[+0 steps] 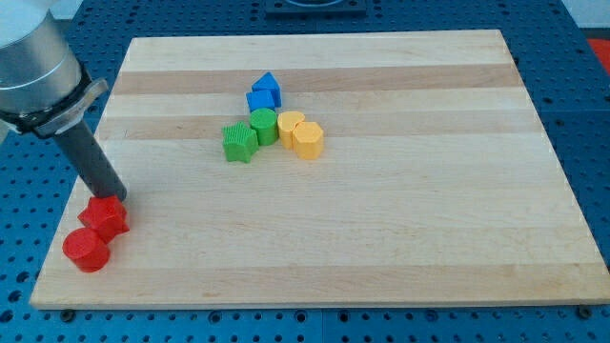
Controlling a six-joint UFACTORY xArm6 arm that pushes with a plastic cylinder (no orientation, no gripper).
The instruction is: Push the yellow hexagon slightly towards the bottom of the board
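Two yellow blocks touch near the board's middle: one (308, 139) nearer the view's bottom right, one (291, 125) just up-left of it. I cannot tell which is the hexagon. A green round block (264, 125) touches the upper yellow one on its left. My tip (118, 198) is far off at the view's left, resting at the top edge of a red angular block (105, 217), well away from the yellow blocks.
A green star-like block (240, 142) sits left of the green round one. Two blue blocks (259, 100) (268, 88) sit just above the cluster. A red round block (87, 250) lies near the wooden board's (400, 238) bottom-left corner.
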